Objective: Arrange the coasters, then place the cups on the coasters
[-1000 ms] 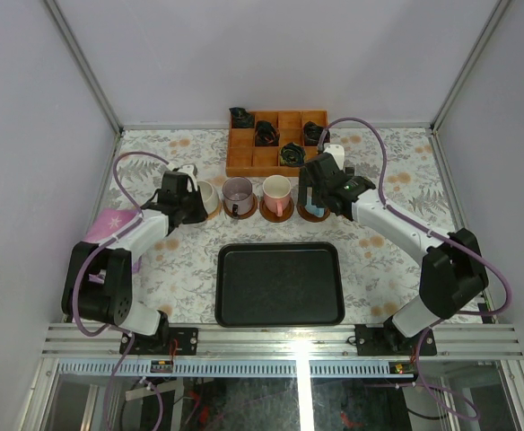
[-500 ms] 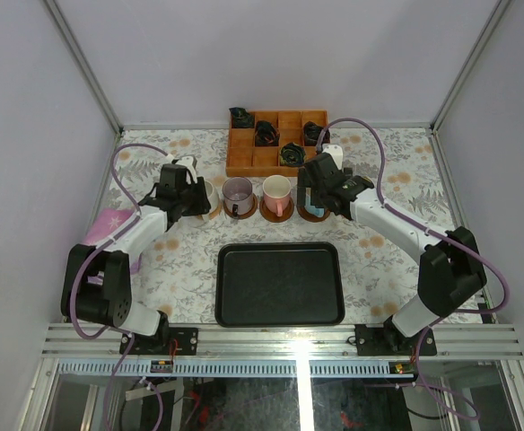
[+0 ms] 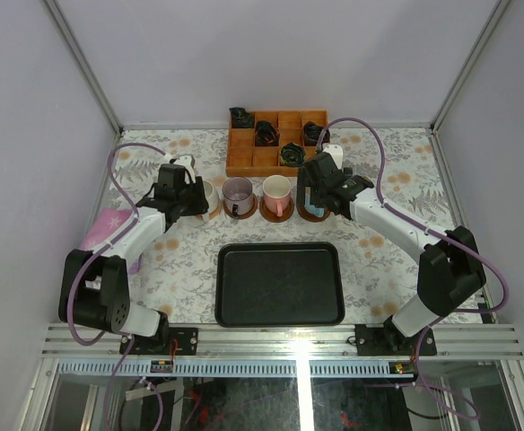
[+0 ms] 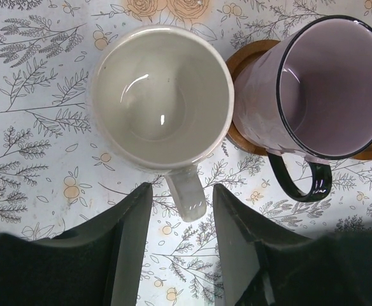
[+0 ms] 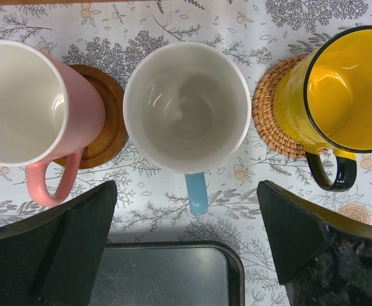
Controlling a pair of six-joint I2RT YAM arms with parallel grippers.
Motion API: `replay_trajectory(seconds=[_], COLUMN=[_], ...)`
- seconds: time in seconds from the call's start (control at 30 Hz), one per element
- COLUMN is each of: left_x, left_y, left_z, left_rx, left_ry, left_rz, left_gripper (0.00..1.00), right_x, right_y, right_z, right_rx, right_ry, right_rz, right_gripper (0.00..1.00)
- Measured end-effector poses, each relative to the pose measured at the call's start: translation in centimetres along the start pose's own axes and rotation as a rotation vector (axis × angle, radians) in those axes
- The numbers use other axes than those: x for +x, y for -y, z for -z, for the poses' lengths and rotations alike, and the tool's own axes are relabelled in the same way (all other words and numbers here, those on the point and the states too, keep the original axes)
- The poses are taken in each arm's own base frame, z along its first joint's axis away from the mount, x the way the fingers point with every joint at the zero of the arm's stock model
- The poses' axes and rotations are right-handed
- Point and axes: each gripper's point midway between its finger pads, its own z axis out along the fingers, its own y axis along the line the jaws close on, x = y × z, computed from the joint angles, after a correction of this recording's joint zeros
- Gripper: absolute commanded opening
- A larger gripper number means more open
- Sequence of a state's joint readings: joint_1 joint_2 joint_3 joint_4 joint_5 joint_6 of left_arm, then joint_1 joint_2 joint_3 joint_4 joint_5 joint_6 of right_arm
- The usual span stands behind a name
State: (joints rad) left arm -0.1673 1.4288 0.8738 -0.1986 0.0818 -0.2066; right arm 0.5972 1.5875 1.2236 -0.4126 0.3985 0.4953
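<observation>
The cream-white cup (image 4: 162, 95) stands on the table, and its handle (image 4: 187, 191) lies between the fingers of my left gripper (image 4: 181, 236). That gripper is open, with a gap on each side of the handle. Beside it the mauve cup (image 4: 329, 83) sits on a brown coaster (image 4: 246, 60). My right gripper (image 5: 189, 242) is wide open in front of the light blue cup (image 5: 186, 105) and touches nothing. The pink cup (image 5: 27, 102) stands on a brown coaster (image 5: 109, 121). The yellow cup (image 5: 345, 89) stands on the woven coaster (image 5: 272, 115). No coaster shows under the cream or blue cup in the wrist views.
A black tray (image 3: 280, 283) lies in the near middle of the table, just in front of the cup row. The orange celled box (image 3: 253, 157) with small dark objects stands behind the cups. A pink patch (image 3: 105, 224) lies at the left edge.
My left gripper's jaws have come apart from the cream cup's handle, and the arm has shifted slightly toward the far side. The right arm has hardly moved.
</observation>
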Motion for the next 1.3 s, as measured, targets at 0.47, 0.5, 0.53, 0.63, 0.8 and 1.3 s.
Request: replay_trajectory(seconds=[0.47, 0.5, 0.53, 0.63, 0.8, 1.3], left_x=[0.9, 0.9, 0.9, 1.0, 1.3, 2.3], left_y=[-0.3, -0.3, -0.3, -0.4, -0.8, -1.7], left_z=[0.3, 0.3, 0.3, 0.3, 0.4, 0.7], left_rx=[-0.013, -0.013, -0.014, -0.021, -0.041, -0.090], left_ry=[-0.035, -0.036, -0.038, -0.039, -0.051, -0.089], left_rz=[0.001, 0.001, 0.001, 0.001, 0.002, 0.004], left_gripper=[0.49, 0.49, 0.49, 0.49, 0.49, 0.51], right_x=[-0.1, -0.1, -0.1, -0.1, -0.1, -0.1], right_y=[-0.1, -0.1, -0.1, -0.1, -0.1, -0.1], right_z=[0.0, 0.0, 0.0, 0.0, 0.0, 0.0], right_rx=[-0.001, -0.002, -0.002, -0.001, -0.002, -0.002], right_ry=[0.003, 0.003, 0.003, 0.003, 0.003, 0.002], right_rz=[-0.012, -0.012, -0.012, -0.012, -0.012, -0.012], right_gripper=[0.99, 0.99, 0.99, 0.99, 0.99, 0.99])
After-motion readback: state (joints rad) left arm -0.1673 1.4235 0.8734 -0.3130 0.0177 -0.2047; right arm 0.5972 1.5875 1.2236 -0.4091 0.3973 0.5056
